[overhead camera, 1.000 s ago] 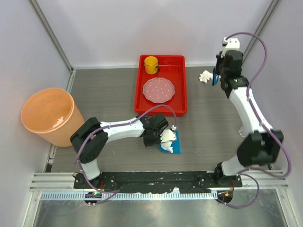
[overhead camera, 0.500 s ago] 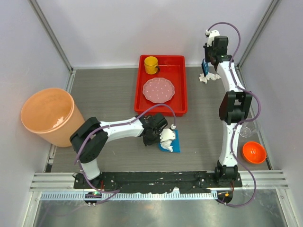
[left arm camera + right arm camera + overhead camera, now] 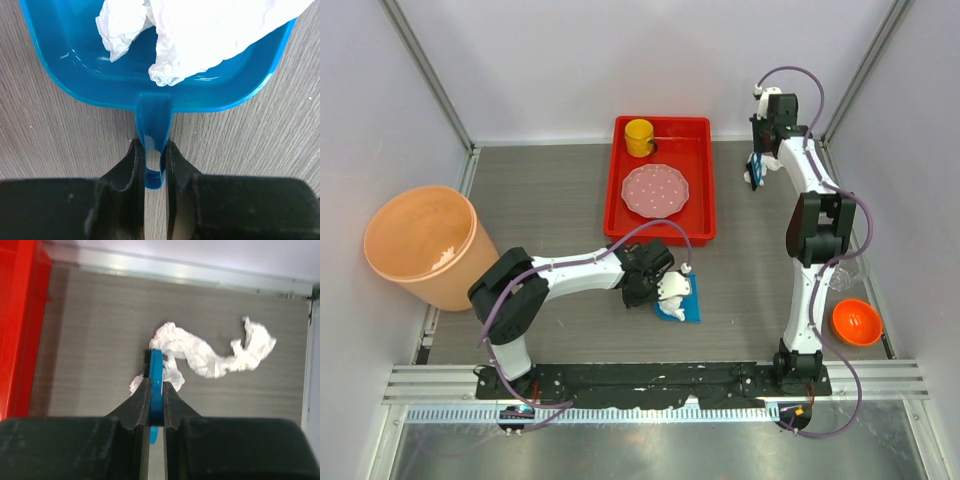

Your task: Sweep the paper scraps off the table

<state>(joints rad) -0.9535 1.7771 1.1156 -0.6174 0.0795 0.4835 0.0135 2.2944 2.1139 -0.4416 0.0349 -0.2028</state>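
Well left of the red tray (image 3: 612, 205) we note an orange bucket (image 3: 420, 245) at the table's (image 3: 540, 190) left edge. Just off the tray's near edge, the left gripper (image 3: 154, 155) is clenched on the handle of a blue dustpan (image 3: 100, 70) lying flat on the table. Crumpled white paper scraps (image 3: 200, 30) sit in the pan. Inside the tray we see a pink dotted plate (image 3: 655, 190) and, at the far end, a yellow cup (image 3: 639, 136). Right of the tray's far end, the right gripper (image 3: 156, 390) grasps a blue brush (image 3: 156, 367) edge-on. Its dark bristles touch a long scrap (image 3: 200, 352) sprawled on the table near the back wall. Well right of the tray, toward the near side, lies an orange bowl (image 3: 857, 321).
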